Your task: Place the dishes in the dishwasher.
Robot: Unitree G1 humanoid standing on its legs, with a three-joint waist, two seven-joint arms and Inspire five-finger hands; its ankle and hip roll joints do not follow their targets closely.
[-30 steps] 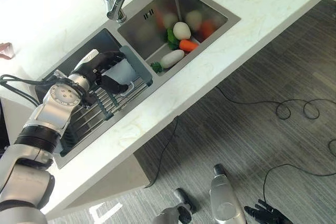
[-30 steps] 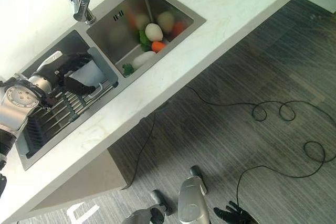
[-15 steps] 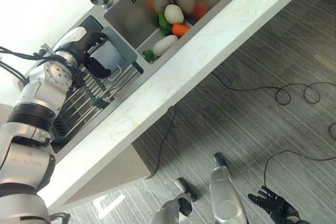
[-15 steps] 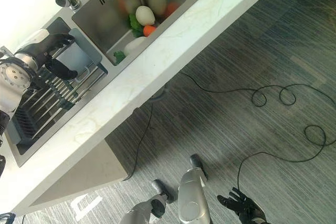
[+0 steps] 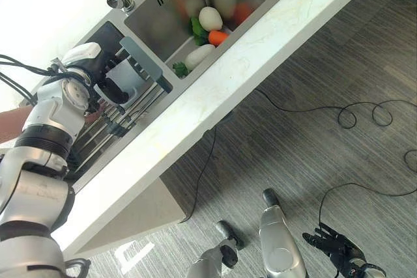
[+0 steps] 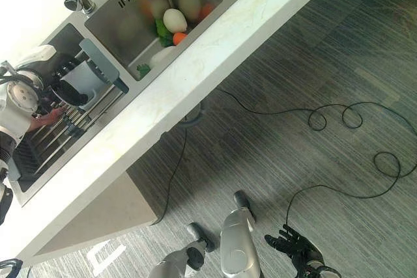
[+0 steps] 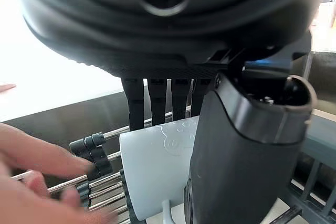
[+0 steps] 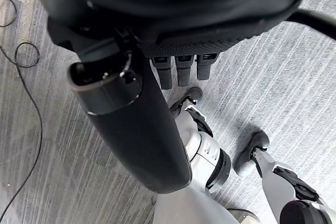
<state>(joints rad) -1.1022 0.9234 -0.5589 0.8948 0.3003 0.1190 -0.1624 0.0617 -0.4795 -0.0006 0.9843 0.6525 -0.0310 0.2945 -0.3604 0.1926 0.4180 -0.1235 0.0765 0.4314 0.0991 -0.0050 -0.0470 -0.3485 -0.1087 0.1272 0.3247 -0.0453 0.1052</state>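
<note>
Pale blue-grey cup (image 7: 157,171) with handle, between left hand's closing fingers.

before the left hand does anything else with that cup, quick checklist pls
1. Left hand shut on the pale blue cup: not yet, still closing.
2. Cup over the wire rack in the left basin: ok.
3. Person's hand away from the rack: not ok, it is at the bars beside the cup.
4. Cup resting on the rack: cannot tell.
5. Right hand idle, open over the floor: ok.
</note>
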